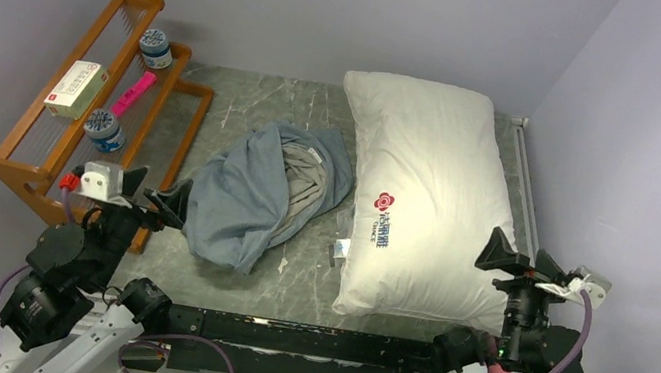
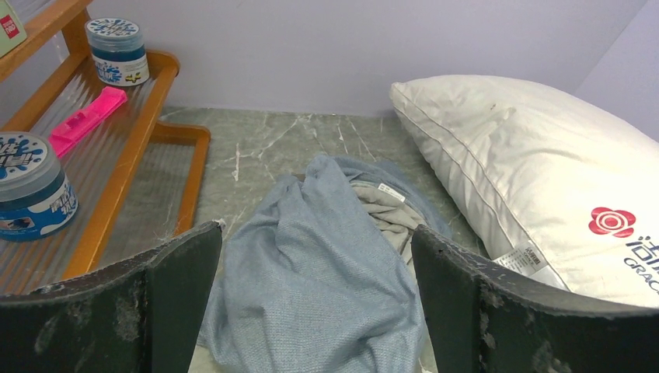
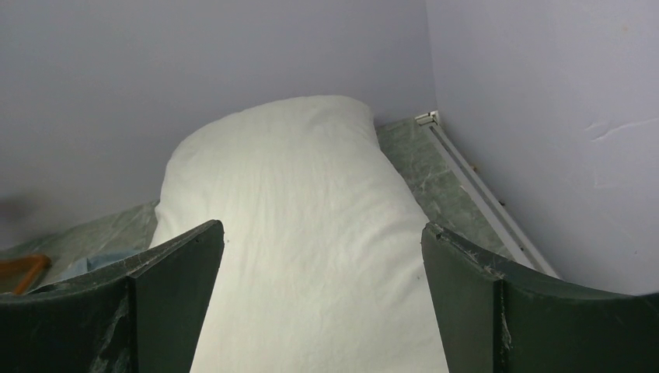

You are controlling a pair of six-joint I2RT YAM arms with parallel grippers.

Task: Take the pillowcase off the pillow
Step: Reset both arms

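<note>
The pillowcase (image 1: 262,193) lies crumpled in a heap on the marble table, plain grey-blue face outward with a paler grey lining showing, apart from the pillow. In the left wrist view the pillowcase (image 2: 315,264) fills the space ahead of the jaws. The bare white pillow (image 1: 426,197) with its red flower logo lies to the right, and its small tag faces the heap. My left gripper (image 1: 155,193) hovers open at the heap's near-left edge, holding nothing. Over the pillow's near-right corner my right gripper (image 1: 518,264) stands open; the pillow (image 3: 311,233) shows between its fingers.
A wooden rack (image 1: 91,106) stands at the left with two blue jars (image 1: 155,47), a white box (image 1: 77,88) and a pink item (image 1: 132,94). Walls close in behind and on both sides. A white rail (image 1: 528,184) runs along the right wall.
</note>
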